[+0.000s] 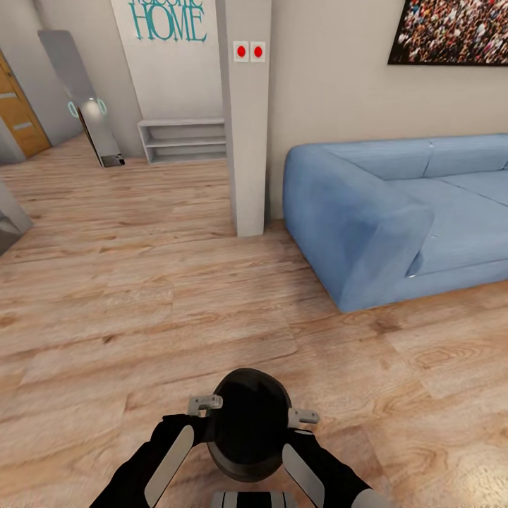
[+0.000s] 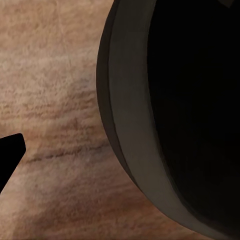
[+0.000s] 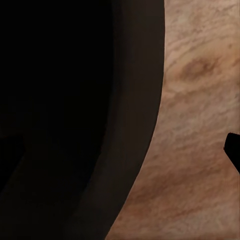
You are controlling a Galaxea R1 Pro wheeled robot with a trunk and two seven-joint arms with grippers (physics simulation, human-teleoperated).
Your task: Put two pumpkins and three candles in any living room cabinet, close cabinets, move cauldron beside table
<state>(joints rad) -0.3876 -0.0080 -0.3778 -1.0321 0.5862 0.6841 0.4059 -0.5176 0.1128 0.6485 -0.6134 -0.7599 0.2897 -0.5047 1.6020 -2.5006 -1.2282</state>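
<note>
The cauldron (image 1: 248,423), a squat black pot with a wide dark mouth, is at the bottom middle of the head view, just in front of my base, over the wooden floor. My left gripper (image 1: 209,422) is at its left rim and my right gripper (image 1: 291,429) at its right rim. In the left wrist view the cauldron's wall (image 2: 135,150) runs close by, and one dark fingertip (image 2: 10,156) stands well clear outside it. The right wrist view has the same: wall (image 3: 135,150), outer fingertip (image 3: 234,150) apart from it. Each inner finger is lost against the black inside. The pumpkins, candles, cabinet and table are out of view.
A blue sofa (image 1: 395,212) fills the right side. A grey pillar (image 1: 247,127) with two red-dotted switches stands ahead beside it. Further back left are a low white shelf (image 1: 185,140), a leaning mirror (image 1: 88,106) and a wooden door (image 1: 17,106). Open wood floor (image 1: 141,282) lies ahead-left.
</note>
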